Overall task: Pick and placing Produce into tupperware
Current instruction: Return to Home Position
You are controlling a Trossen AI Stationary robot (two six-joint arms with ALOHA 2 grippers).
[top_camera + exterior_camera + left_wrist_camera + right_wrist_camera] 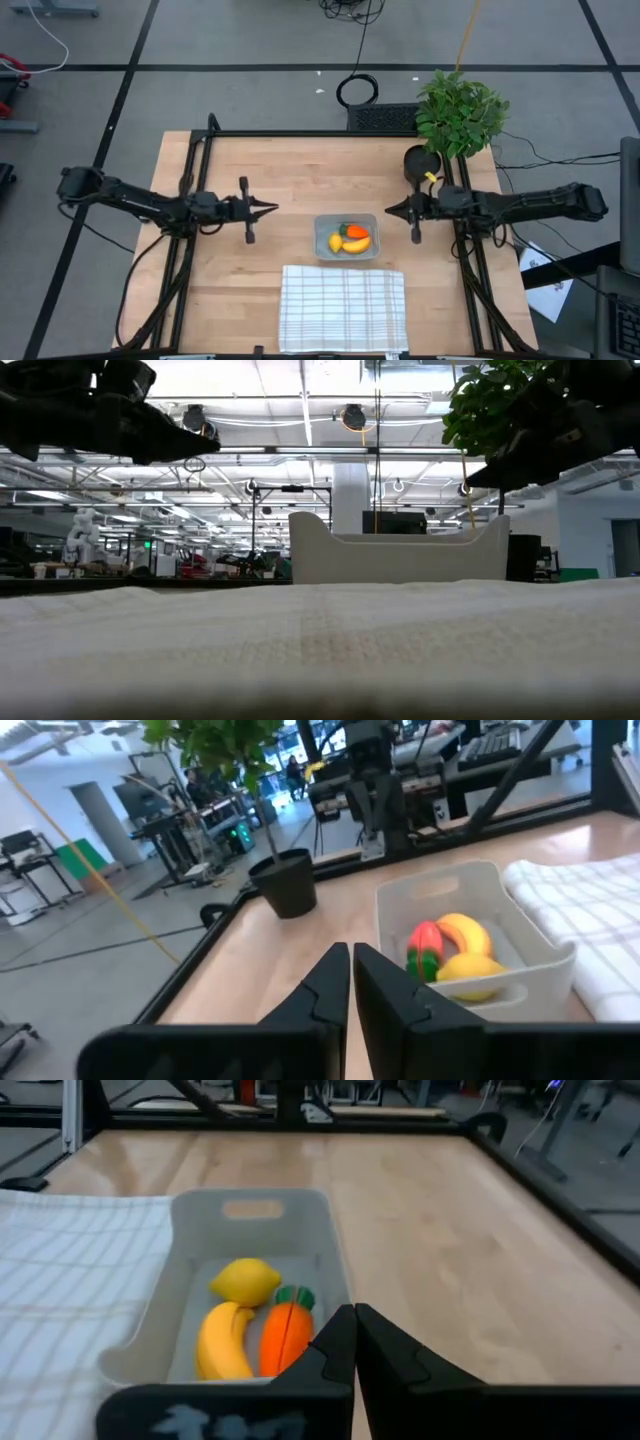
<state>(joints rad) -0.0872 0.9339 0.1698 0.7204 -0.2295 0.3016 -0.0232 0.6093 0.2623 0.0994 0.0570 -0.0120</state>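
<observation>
Produce fills the small square translucent grey plastic tupperware (200,1220): a curved yellow toy banana (222,1342), a small yellow lemon-like lump (245,1281) and an orange toy carrot with a green top (283,1335) all lie inside it. The banana and carrot rest side by side and touching. The lemon-like lump sits against their ends, close to the wall with the handle cut-out.

The tupperware stands near the middle of the light wooden tabletop (290,170), just beside the far edge of a white checked cloth (342,308) spread at the front.

The left end effector (270,209) hangs above the tabletop to the left of the tupperware, clearly apart from it, with its tip pointing toward it. Its two dark fingers are drawn together with only a thin slit between them, and they grip nothing.

The right end effector (392,210) hangs on the opposite side, near the tupperware but not touching it. It is likewise closed and empty, and it faces the left one.

A leafy green plant (460,110) in a black round pot (421,162) stands at the far right corner of the tabletop, just behind the right arm.
</observation>
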